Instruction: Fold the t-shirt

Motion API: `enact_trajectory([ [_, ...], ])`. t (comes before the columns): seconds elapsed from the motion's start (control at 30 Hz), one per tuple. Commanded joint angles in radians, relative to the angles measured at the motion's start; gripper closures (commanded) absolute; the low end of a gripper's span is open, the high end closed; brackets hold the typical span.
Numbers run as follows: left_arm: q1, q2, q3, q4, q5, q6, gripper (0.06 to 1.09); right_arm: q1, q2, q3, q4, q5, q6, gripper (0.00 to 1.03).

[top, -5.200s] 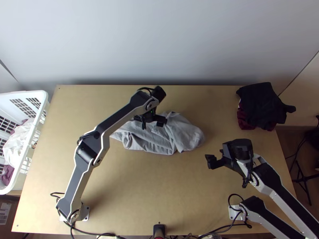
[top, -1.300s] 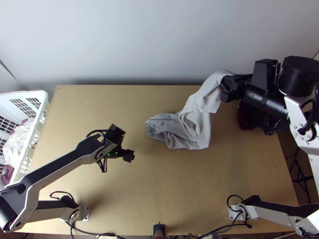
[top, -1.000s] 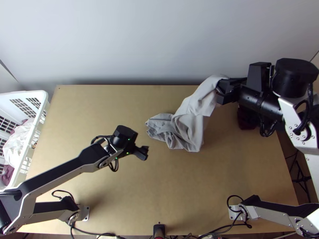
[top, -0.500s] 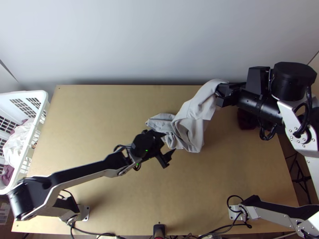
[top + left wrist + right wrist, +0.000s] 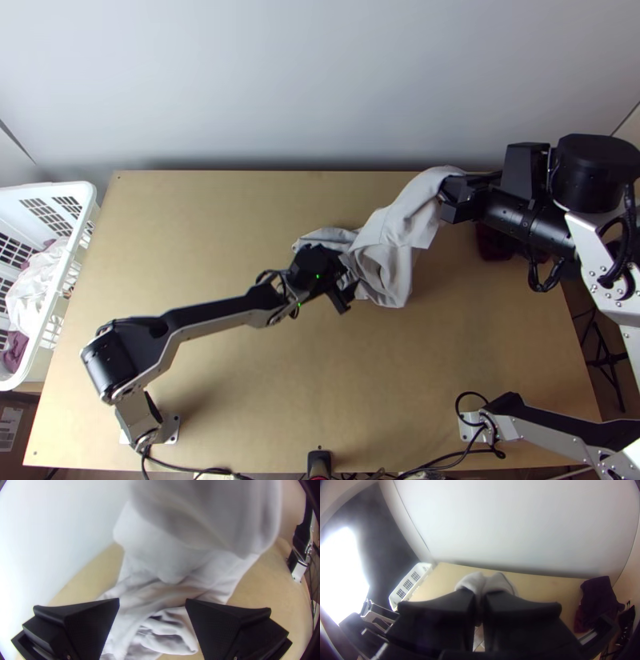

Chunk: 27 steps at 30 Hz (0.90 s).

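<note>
Left gripper (image 5: 348,289) was wide apart, mid-frame. Right gripper (image 5: 450,202) was clamped on lifted t-shirt (image 5: 396,227). Surface (image 5: 184,232) was wooden.

left claw (image 5: 346,293) back beside t-shirt (image 5: 391,230), 1 end raised

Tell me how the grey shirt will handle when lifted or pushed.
The grey shirt looks floppy: it droops in soft folds from the right pincer. It is probably light, since one pincer holds an end off the table. Pushed, it would likely crumple, as its lower part lies bunched.
</note>
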Motion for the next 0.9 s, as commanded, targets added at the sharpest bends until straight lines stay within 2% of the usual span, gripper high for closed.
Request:
enact_trajectory([
  [0.0, 0.114, 0.074, 0.122, -0.070, -0.002, -0.005, 0.12, -0.003, -0.028, -0.058, -0.001, 0.000, 0.000, 1.00],
  [0.3, 0.128, 0.105, 0.153, -0.238, 0.005, -0.052, 0.12, -0.007, -0.034, -0.089, 0.010, 0.002, -0.009, 1.00],
  [0.4, 0.121, 0.119, 0.190, -0.336, 0.015, -0.075, 0.12, -0.010, -0.034, -0.090, 0.013, 0.002, -0.009, 1.00],
  [0.53, 0.148, 0.140, 0.208, -0.396, 0.046, -0.121, 0.13, -0.019, -0.036, -0.105, 0.014, 0.004, -0.011, 1.00],
  [0.57, 0.149, 0.140, 0.208, -0.406, 0.060, -0.126, 0.16, -0.020, -0.037, -0.108, 0.014, 0.004, -0.012, 1.00],
  [0.6, 0.151, 0.139, 0.208, -0.412, 0.061, -0.143, 0.22, -0.022, -0.037, -0.115, 0.014, 0.004, -0.015, 1.00],
  [0.63, 0.152, 0.134, 0.207, -0.416, 0.063, -0.155, 0.35, -0.022, -0.037, -0.121, 0.014, 0.004, -0.017, 1.00],
  [0.67, 0.155, 0.128, 0.205, -0.412, 0.086, -0.167, 0.58, -0.025, -0.037, -0.121, 0.014, 0.005, -0.020, 1.00],
  [0.7, 0.166, 0.124, 0.207, -0.402, 0.118, -0.192, 0.92, -0.026, -0.036, -0.122, 0.017, 0.004, -0.018, 1.00],
  [0.73, 0.175, 0.124, 0.214, -0.383, 0.127, -0.224, 1.02, -0.026, -0.036, -0.127, 0.022, 0.004, -0.018, 1.00],
  [0.87, 0.215, 0.124, 0.234, -0.371, 0.155, -0.307, 1.03, -0.026, -0.028, -0.127, 0.036, 0.005, -0.018, 1.00],
])
